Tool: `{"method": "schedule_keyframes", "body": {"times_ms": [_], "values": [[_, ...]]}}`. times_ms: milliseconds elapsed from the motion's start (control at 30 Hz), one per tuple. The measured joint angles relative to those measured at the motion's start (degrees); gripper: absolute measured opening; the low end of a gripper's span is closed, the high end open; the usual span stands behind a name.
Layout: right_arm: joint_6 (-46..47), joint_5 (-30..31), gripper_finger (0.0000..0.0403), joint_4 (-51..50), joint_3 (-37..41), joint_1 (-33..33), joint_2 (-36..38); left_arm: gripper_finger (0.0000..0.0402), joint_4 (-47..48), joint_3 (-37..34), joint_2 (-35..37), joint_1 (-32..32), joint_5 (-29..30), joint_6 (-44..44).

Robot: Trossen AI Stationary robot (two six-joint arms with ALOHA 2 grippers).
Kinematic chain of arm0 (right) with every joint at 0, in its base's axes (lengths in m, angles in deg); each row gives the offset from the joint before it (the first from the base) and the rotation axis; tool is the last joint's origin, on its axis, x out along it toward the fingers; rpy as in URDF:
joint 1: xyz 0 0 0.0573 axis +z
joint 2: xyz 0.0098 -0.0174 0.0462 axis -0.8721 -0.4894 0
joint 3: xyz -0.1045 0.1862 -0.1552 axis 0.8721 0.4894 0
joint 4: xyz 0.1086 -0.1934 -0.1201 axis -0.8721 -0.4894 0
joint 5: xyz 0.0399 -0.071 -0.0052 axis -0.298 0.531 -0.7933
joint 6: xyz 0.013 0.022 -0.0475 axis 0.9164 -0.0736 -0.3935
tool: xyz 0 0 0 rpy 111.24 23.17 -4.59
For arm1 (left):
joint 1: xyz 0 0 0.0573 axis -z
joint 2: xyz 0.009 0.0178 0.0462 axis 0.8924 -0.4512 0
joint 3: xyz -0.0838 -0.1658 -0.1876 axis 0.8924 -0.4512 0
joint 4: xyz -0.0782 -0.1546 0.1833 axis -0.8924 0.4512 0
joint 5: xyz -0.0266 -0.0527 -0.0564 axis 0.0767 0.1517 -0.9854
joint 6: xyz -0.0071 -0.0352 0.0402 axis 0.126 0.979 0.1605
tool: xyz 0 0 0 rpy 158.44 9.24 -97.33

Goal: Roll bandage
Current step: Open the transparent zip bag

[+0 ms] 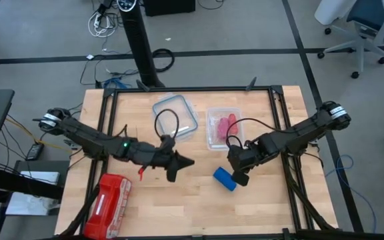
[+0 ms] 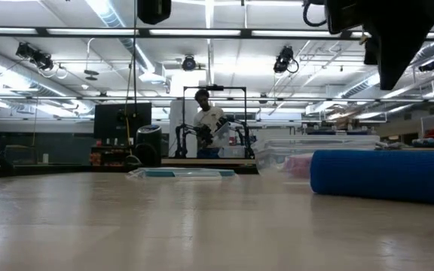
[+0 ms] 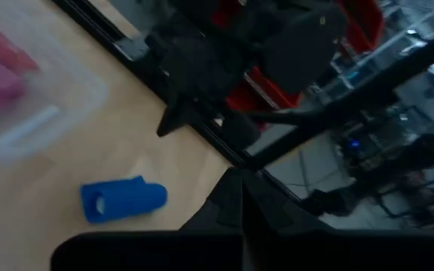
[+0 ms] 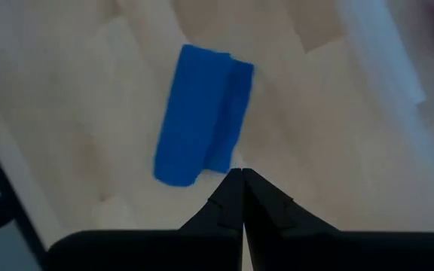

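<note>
Already wound into a stubby cylinder, the bandage point(image 1: 224, 179) lies on the table point(image 1: 179, 213) just beside the right pincer point(image 1: 240, 177), on its left, long axis slanting from far-left to near-right. Both pincers are clenched and empty; the left pincer point(image 1: 179, 165) waits farther left, so the right is nearer. Whether the roll's loose end is tucked cannot be made out.
</note>
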Motion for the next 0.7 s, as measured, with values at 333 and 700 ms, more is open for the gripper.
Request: {"method": "schedule_keyframes", "body": {"times_ms": [333, 700], "values": [[-7.42, 1.01, 0.0006, 8.91, 0.12, -12.23, 0.0, 0.0001, 19.53, 10.69, 0.0, -10.86, -15.21, -8.01], [-10.7, -6.14, 0.0062, 13.8, 0.12, -24.66, -0.07, 0.0001, 20.14, 11.54, 0.0, -23.78, -37.45, -19.37]]}}
